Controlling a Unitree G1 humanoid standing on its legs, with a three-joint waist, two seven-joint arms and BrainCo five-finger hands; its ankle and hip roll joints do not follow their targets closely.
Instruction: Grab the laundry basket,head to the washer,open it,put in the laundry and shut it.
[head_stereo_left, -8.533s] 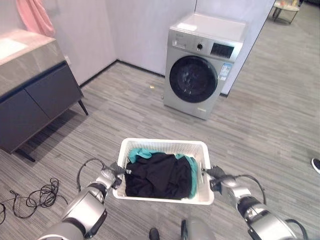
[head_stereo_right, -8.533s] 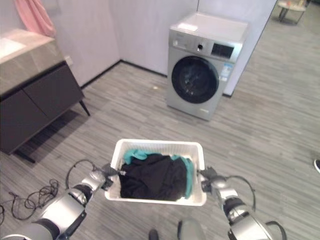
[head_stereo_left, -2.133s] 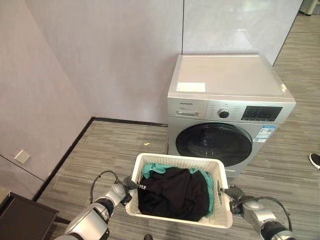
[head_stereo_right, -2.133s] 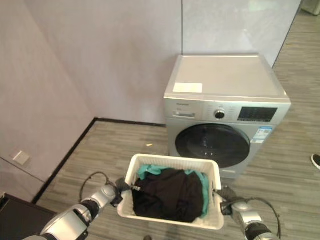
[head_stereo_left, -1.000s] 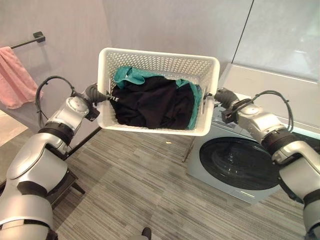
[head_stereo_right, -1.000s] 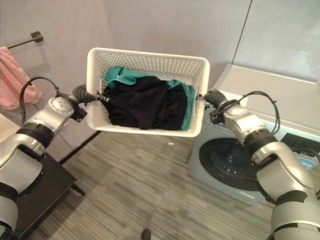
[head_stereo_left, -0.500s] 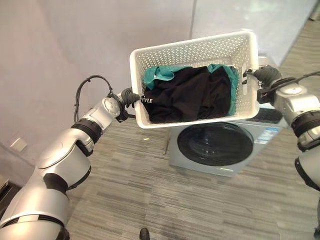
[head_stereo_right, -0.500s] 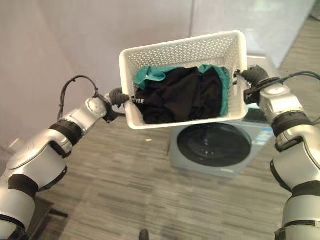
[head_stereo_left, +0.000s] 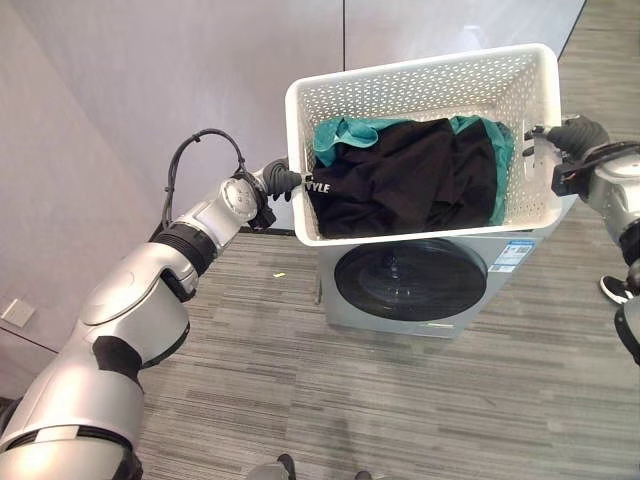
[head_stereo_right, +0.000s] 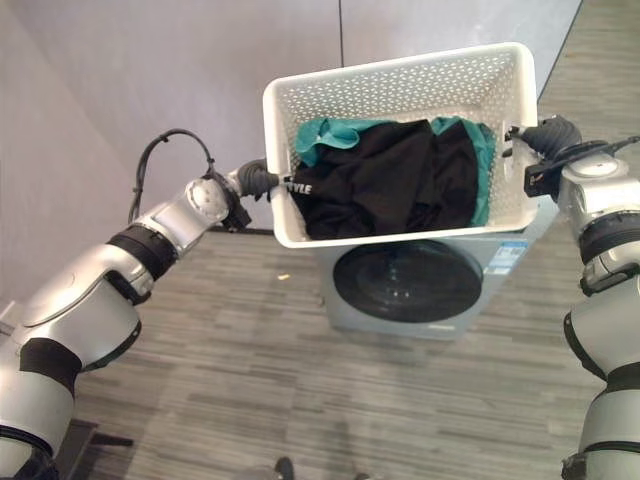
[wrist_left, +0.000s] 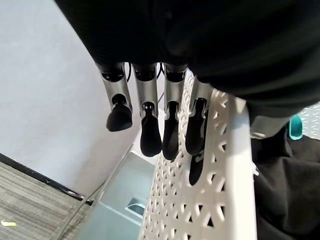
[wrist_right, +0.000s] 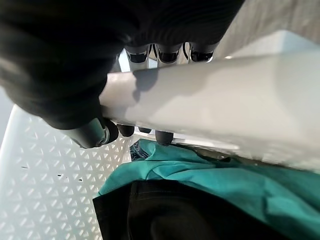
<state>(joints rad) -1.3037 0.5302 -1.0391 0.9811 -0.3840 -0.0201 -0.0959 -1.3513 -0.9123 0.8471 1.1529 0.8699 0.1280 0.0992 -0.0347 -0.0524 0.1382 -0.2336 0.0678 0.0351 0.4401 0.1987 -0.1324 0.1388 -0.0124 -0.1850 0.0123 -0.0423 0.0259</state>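
the white laundry basket (head_stereo_left: 425, 90) hangs in the air above the washer (head_stereo_left: 420, 280), tilted so its open top faces the camera; its lower rim covers the machine's top edge, and the round dark door (head_stereo_left: 410, 280) below looks closed. bare grey floor (head_stereo_left: 330, 400) lies open in front of the washer and to its left, up to the wall. the left hand (head_stereo_left: 278, 180) has its fingers (wrist_left: 170, 125) curled at the basket's left end wall, the right hand (head_stereo_right: 545, 135) wraps the right rim — thumb over, fingers under. inside lie black clothes (head_stereo_left: 410, 180) over a teal garment (head_stereo_left: 345, 130); its far part is hidden.
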